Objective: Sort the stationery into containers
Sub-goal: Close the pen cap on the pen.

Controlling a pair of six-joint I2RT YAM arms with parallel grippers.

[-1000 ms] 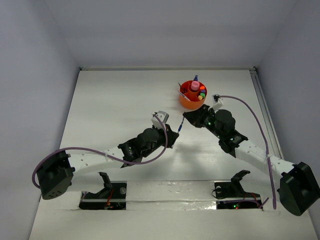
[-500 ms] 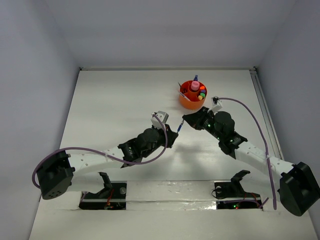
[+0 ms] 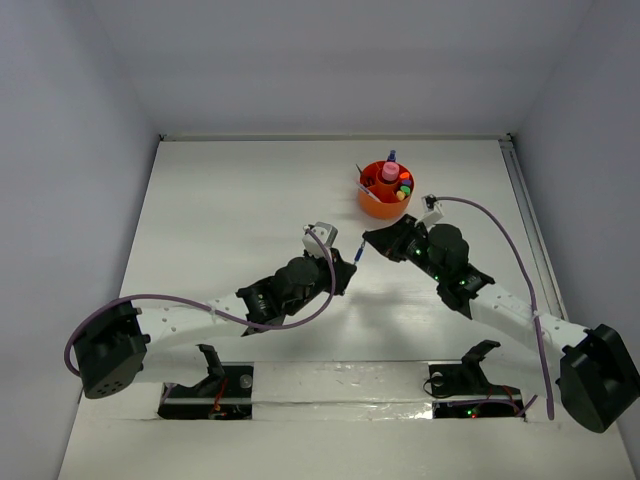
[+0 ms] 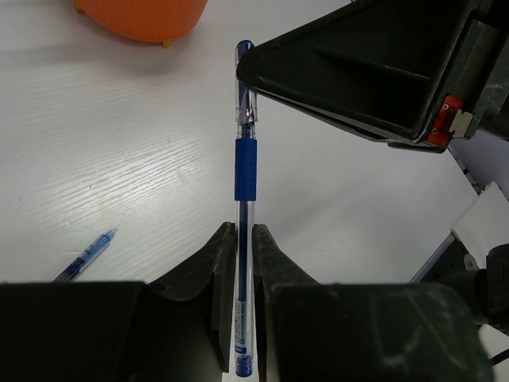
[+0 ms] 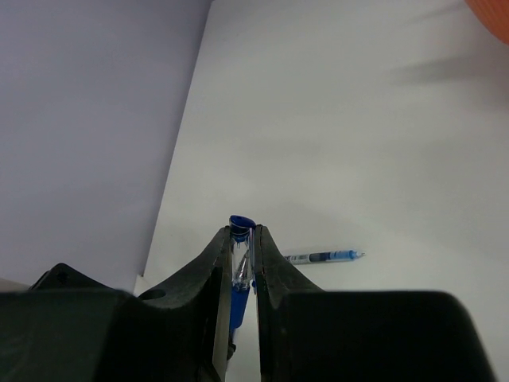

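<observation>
I see the blue pen (image 4: 246, 159) clamped at both ends, the left gripper (image 4: 245, 243) closed on its rear and the right gripper (image 5: 241, 243) closed on its front, long axis pointing to one o'clock toward the orange divided tub (image 3: 385, 198), nearer the right arm.

- The round orange plastic tub (image 4: 143, 16) is cut off by the top edge of the left wrist view, with only its lower wall showing. In the right wrist view it is a blurred sliver in the top corner.
- From above, the items (image 3: 390, 180) standing in it are too small to name.
- The right gripper (image 5: 241, 239) hides most of the thin blue clear-barrelled pen (image 5: 242, 224) between its fingers.
- A second blue pen (image 4: 86, 256), lying on the white table (image 4: 119, 159), runs behind the black body of the left gripper (image 4: 243, 231).
</observation>
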